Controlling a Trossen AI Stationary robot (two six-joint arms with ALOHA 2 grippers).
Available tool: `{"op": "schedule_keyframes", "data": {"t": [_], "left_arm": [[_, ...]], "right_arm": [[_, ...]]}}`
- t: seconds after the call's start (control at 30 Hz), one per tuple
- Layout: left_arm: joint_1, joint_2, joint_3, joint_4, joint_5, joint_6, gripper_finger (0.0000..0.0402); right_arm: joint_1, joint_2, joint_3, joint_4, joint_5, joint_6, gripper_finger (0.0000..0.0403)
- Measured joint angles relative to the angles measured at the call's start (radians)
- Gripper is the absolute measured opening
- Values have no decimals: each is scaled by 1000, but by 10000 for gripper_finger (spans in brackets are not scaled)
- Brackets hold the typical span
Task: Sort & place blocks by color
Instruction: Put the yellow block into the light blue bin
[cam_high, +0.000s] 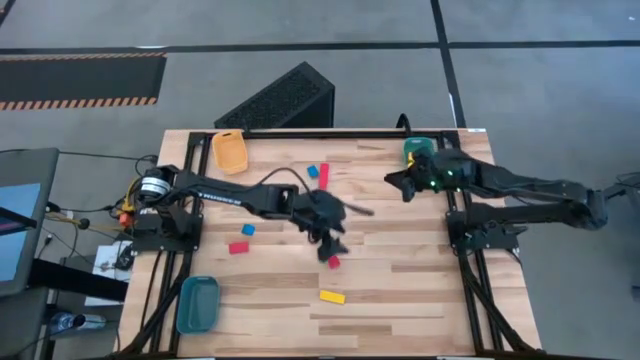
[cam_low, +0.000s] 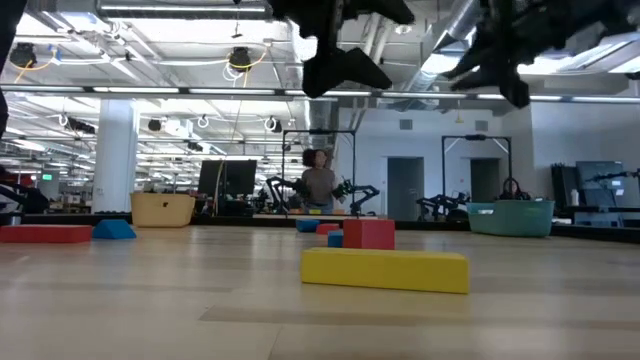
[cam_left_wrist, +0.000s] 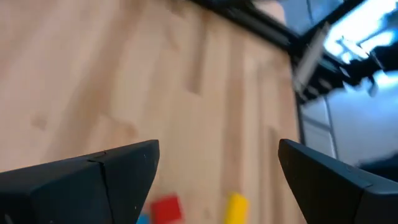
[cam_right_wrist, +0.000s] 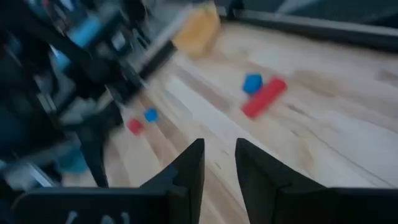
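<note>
Small blocks lie flat on the wooden table: a red cube (cam_high: 333, 262), a yellow bar (cam_high: 332, 296), a red bar (cam_high: 239, 247), a blue cube (cam_high: 247, 229), and farther off a blue cube (cam_high: 312, 171) beside a red bar (cam_high: 324, 177). My left gripper (cam_high: 330, 243) hangs open over mid-table, high above the red cube (cam_left_wrist: 166, 208) and touching nothing; the yellow bar (cam_left_wrist: 235, 207) also shows below it. My right gripper (cam_high: 403, 183) hovers near the green bin (cam_high: 418, 148), holding nothing, its fingers (cam_right_wrist: 219, 155) a narrow gap apart.
An orange bin (cam_high: 230, 150) stands at the far left of the table, a blue-green bin (cam_high: 197, 303) at the near left corner, and the green bin at the far right. A black box (cam_high: 275, 100) sits beyond the far edge. Bare wood lies on the near right.
</note>
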Motion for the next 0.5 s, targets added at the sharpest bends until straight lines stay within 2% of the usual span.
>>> {"op": "schedule_keyframes", "data": {"t": [0.1,0.27,0.5], "left_arm": [[-71,-5,0,-70,-4,-2,316],[-194,-5,-1,-132,-84,30,316],[-264,-2,-1,-113,-193,62,316]], "right_arm": [[118,-13,1,36,130,84,101],[350,2,1,28,267,259,89],[805,125,0,84,773,490,77]]}}
